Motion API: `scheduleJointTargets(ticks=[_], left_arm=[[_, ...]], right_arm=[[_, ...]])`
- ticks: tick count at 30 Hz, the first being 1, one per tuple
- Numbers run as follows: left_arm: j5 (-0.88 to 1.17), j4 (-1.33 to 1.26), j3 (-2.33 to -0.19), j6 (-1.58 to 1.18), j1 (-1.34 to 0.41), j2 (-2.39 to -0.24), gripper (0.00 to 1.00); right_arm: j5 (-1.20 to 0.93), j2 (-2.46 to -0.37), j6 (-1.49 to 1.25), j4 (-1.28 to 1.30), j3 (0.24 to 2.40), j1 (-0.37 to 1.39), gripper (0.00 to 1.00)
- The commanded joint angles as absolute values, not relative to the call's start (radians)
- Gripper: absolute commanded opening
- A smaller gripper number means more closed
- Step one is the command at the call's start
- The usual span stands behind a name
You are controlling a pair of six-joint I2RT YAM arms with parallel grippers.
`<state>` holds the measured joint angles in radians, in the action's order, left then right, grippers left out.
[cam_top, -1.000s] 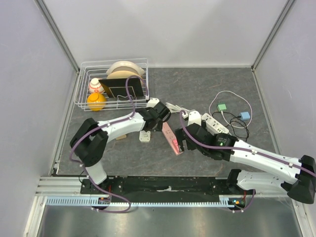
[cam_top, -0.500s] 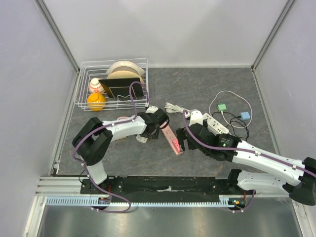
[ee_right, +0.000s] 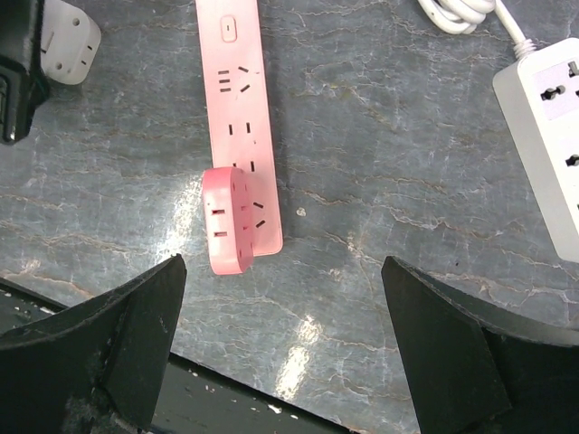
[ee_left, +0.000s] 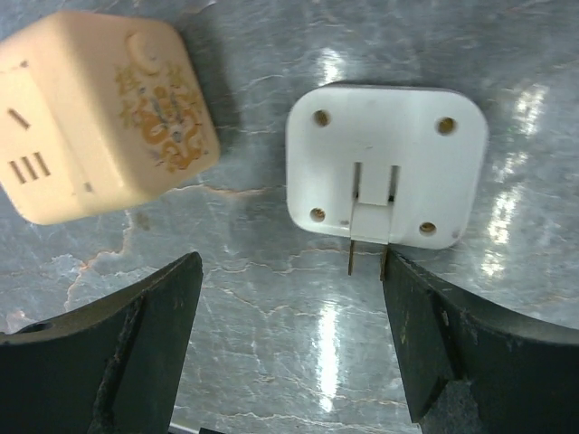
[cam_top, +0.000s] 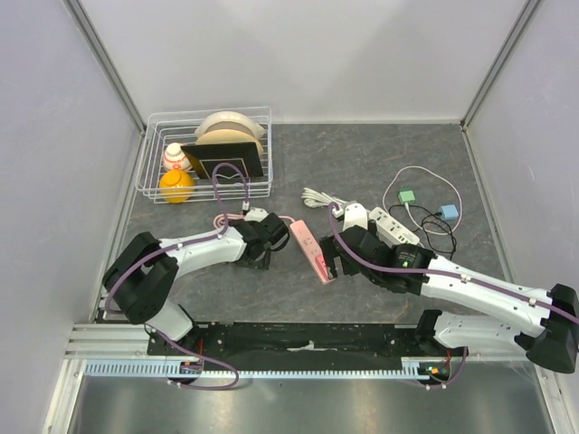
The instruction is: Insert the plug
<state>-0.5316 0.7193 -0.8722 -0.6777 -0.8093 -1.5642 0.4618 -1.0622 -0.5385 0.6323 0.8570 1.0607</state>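
Left wrist cam: white plug lies prongs-up on surface, just ahead of left fingers, spread apart, holding nothing. Right fingers, also apart, sit farther off.

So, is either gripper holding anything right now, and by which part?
Nothing is held: the left gripper is open over the plug, the right gripper open above the pink strip.

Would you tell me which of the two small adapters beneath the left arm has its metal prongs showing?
The white square adapter; the patterned cream cube beside it shows only socket slots.
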Motion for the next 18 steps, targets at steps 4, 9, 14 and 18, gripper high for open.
scheduleJointTargets(ticks=[4,9,14,18], left_arm=[[-0.537,0.681,-0.847,-0.81,-0.767,-1.43,0.88],[-0.408,0.552,-0.802,-0.857,-0.767,-1.356,0.87],[-0.367,0.561,-0.795,-0.819,-0.735,-1.385,0.76],[-0.313,0.525,-0.741,-0.776,-0.693,-1.365,0.66]], right_arm=[[0.448,-1.057,-0.515,0.601,0.851,1.06,0.98],[0.448,-1.051,-0.515,0.601,0.845,1.06,0.98],[0.448,-1.026,-0.514,0.601,0.835,1.06,0.98],[0.449,-1.016,-0.515,0.6,0.827,1.06,0.98]])
